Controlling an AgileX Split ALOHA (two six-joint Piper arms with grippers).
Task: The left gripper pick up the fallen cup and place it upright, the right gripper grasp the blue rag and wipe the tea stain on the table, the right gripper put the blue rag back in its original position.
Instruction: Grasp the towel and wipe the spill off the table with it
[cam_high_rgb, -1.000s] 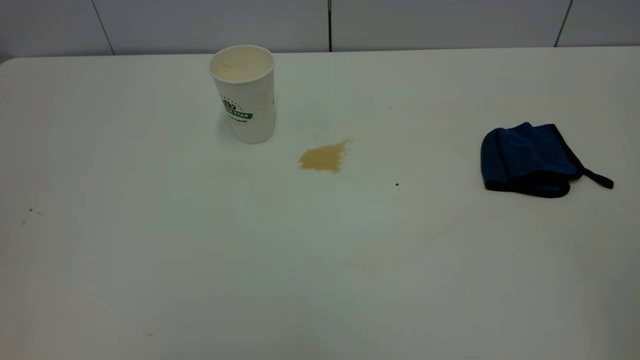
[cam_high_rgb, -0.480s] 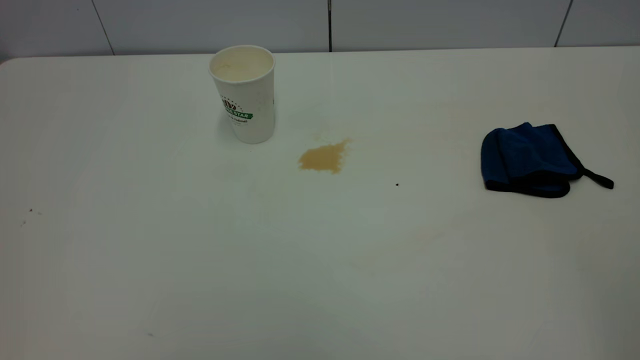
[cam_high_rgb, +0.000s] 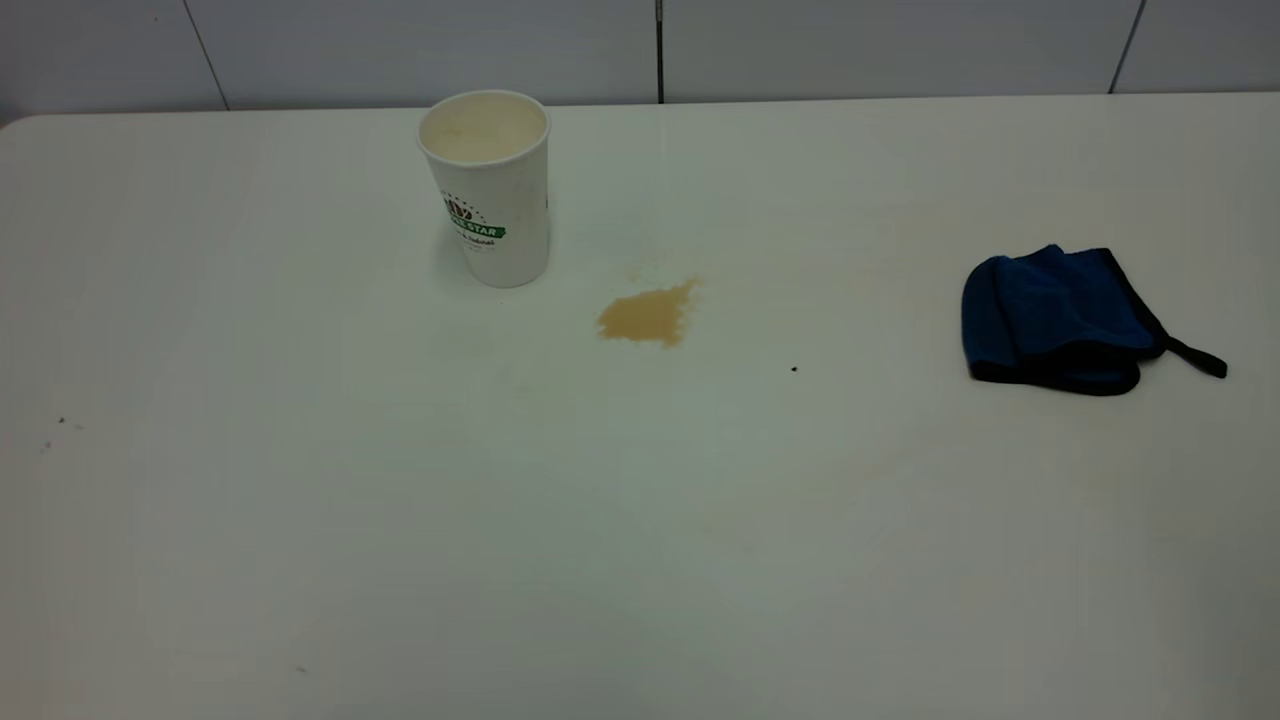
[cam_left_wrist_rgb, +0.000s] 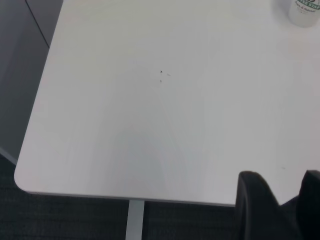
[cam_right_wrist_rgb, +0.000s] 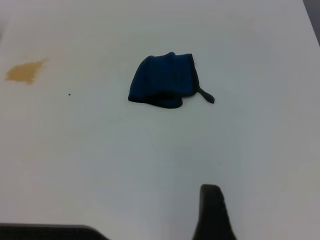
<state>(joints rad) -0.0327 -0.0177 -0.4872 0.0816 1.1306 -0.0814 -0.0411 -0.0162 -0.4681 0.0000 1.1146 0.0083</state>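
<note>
The cup (cam_high_rgb: 487, 190) stands upright at the back left of the table (cam_high_rgb: 400, 500), mouth up, green logo facing me; its base also shows in the left wrist view (cam_left_wrist_rgb: 304, 12). The tea stain (cam_high_rgb: 648, 315) lies just right of and nearer than the cup, and shows in the right wrist view (cam_right_wrist_rgb: 24, 71). The blue rag (cam_high_rgb: 1058, 318) lies folded at the far right, loop tag pointing right; it also shows in the right wrist view (cam_right_wrist_rgb: 164, 81). My left gripper (cam_left_wrist_rgb: 280, 176) is partly closed over the table's near left corner. My right gripper (cam_right_wrist_rgb: 212, 212) hangs well short of the rag, holding nothing.
A grey tiled wall (cam_high_rgb: 660, 45) runs behind the table. The table's left edge and rounded corner (cam_left_wrist_rgb: 22, 175) show in the left wrist view, with dark floor beyond. A few tiny dark specks (cam_high_rgb: 794, 369) dot the white top.
</note>
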